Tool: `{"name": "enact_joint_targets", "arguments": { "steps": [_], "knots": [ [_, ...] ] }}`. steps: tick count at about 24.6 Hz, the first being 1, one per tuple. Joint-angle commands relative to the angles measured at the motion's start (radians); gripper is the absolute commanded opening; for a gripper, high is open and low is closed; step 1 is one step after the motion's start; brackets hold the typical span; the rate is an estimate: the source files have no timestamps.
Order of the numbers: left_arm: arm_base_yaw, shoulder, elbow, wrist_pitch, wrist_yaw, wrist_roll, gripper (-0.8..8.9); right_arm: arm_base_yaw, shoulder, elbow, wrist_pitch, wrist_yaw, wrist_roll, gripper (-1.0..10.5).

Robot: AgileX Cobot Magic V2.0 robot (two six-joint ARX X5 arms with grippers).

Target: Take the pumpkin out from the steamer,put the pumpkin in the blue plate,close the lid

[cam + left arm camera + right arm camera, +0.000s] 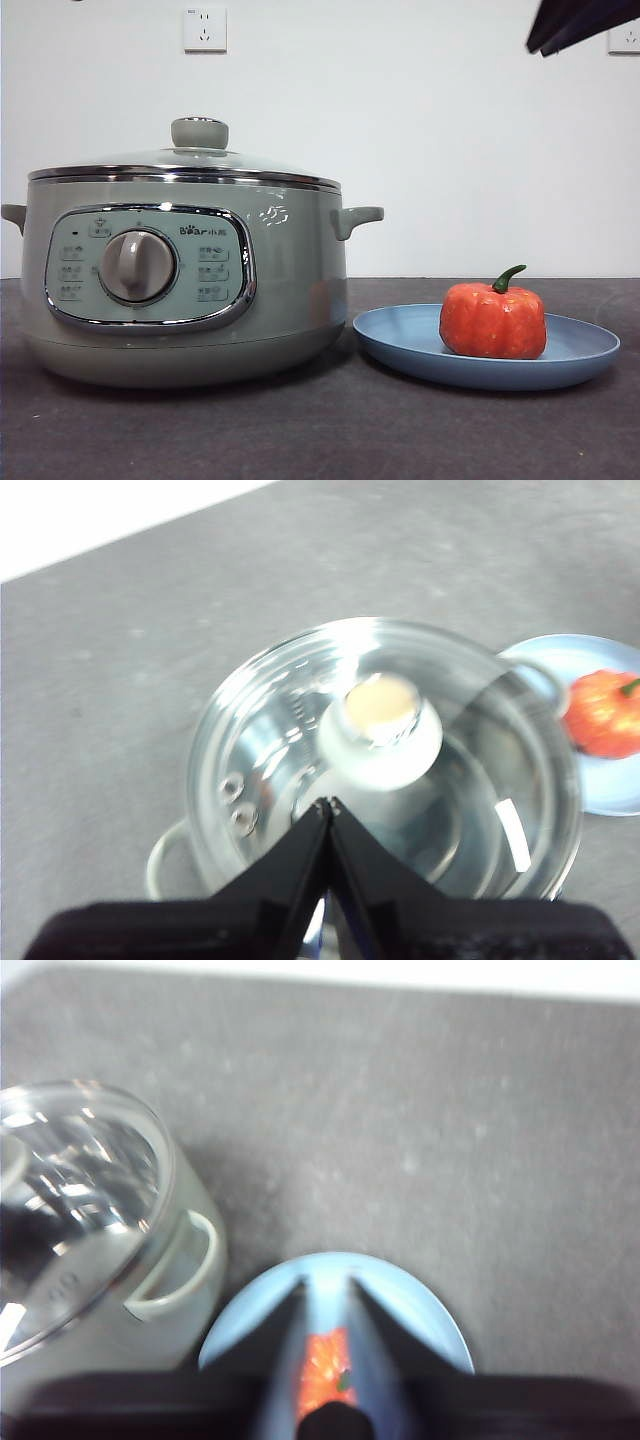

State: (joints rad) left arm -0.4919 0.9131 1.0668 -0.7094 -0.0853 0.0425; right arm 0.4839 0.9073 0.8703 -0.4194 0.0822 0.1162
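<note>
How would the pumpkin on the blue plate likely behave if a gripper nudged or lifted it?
The pumpkin looks squat and flat-based, so it would probably slide on the blue plate rather than roll. Its glossy skin may slip between jaws. It looks small, so likely light.

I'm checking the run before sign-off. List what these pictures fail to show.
- Inside of the steamer: front view, hidden by its wall; left wrist view, glare on the lid blurs it.
- Panel labels: front view, too small to read.
- Pumpkin: right wrist view, mostly hidden by the right gripper and blurred.
- Blue plate: left wrist view, cut by the picture's edge.
- Left gripper: absent from the front view.
</note>
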Motion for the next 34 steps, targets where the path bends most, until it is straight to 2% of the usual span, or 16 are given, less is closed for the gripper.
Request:
{"name": "enact_joint_targets", "arguments": {
  "steps": [1,4,6,8,23,27,31,34],
  "knots": [
    [0.0,-0.097,-0.134,0.076,-0.005,0.01,-0.09,0.01,-0.11,-0.126,0.099,0.002,-0.004,-0.2],
    [0.0,-0.24,-0.298,0.151,-0.019,0.005,-0.08,0.01,-0.268,-0.262,0.214,0.002,0.035,-0.2],
    [0.0,-0.287,-0.327,0.149,-0.019,-0.029,-0.08,0.006,-0.301,-0.275,0.209,0.006,0.08,-0.2],
    [0.0,-0.288,-0.326,0.139,-0.018,-0.076,-0.03,0.006,-0.315,-0.274,0.199,0.018,0.066,-0.2],
    [-0.002,-0.272,-0.327,0.139,-0.016,-0.076,-0.03,0.007,-0.323,-0.274,0.198,0.029,0.066,-0.2],
    [0.011,-0.356,-0.328,0.126,-0.019,-0.076,-0.03,0.007,-0.323,-0.274,0.198,0.029,0.066,-0.2],
    [0.061,-0.51,-0.336,0.114,0.056,-0.076,-0.03,0.007,-0.323,-0.274,0.198,0.029,0.066,-0.2],
    [0.147,-0.624,-0.366,0.136,0.115,-0.075,-0.03,0.007,-0.323,-0.274,0.198,0.029,0.066,-0.2]
  ]
}}
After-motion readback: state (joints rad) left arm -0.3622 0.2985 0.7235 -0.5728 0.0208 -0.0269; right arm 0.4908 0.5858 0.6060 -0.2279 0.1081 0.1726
